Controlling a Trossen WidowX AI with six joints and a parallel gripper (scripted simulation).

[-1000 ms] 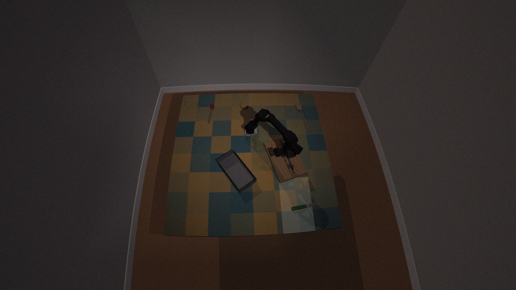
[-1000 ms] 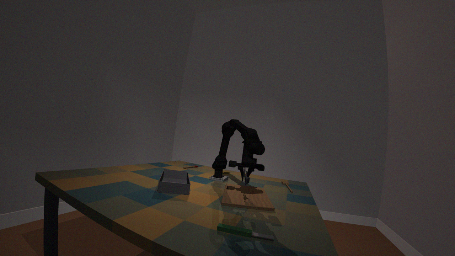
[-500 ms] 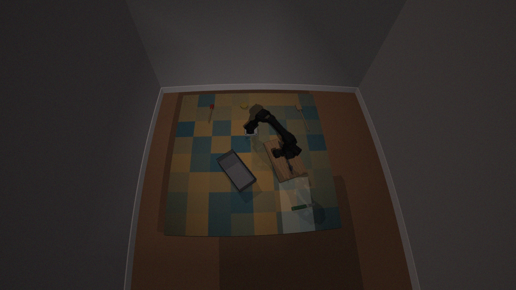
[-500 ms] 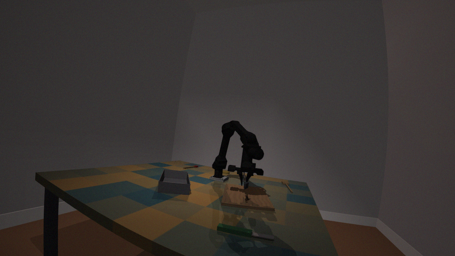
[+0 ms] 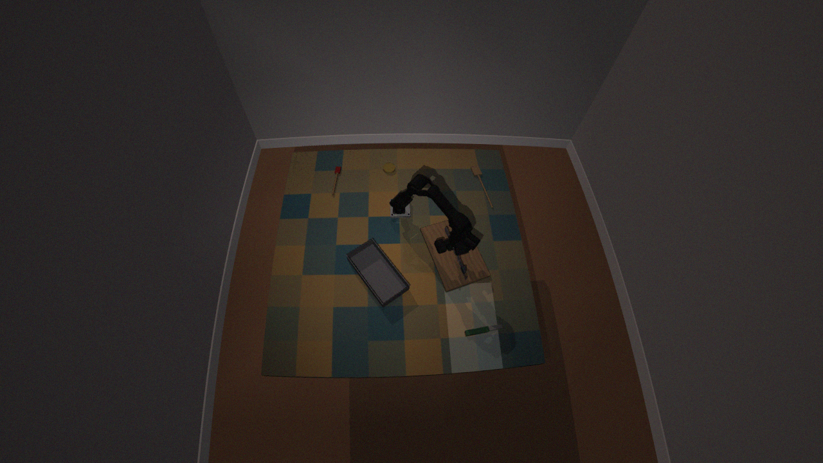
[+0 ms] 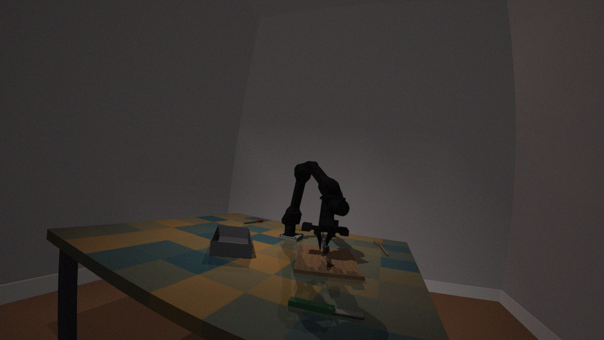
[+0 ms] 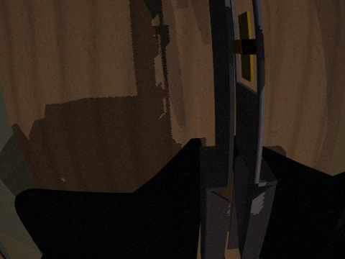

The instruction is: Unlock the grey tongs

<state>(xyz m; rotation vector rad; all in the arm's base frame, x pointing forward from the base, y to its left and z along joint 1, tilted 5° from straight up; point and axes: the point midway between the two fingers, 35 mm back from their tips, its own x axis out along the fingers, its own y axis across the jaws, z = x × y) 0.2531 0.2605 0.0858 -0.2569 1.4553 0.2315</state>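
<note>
My gripper (image 6: 323, 246) (image 7: 215, 146) is shut on the grey tongs (image 5: 463, 268) (image 7: 223, 90), with a finger on each side. The tongs lie about level, and their two arms are close together. A yellow piece with a black crossbar (image 7: 248, 47) shows between the arms at the top of the wrist view. The wooden board (image 5: 451, 281) (image 6: 305, 267) (image 7: 90, 54) is directly beneath; the tongs hang low over it, and their shadow falls on it. Whether they touch it I cannot tell. The roasting tin (image 5: 382, 279) (image 6: 232, 250) stands to the left with nothing across it.
A green-handled tool (image 5: 476, 331) (image 6: 311, 305) lies in front of the board. A long wooden tool (image 5: 485, 190) (image 6: 382, 249) lies at the back right. A red-headed tool (image 5: 337, 170) (image 6: 259, 221) and a yellow disc (image 5: 389, 167) are at the back.
</note>
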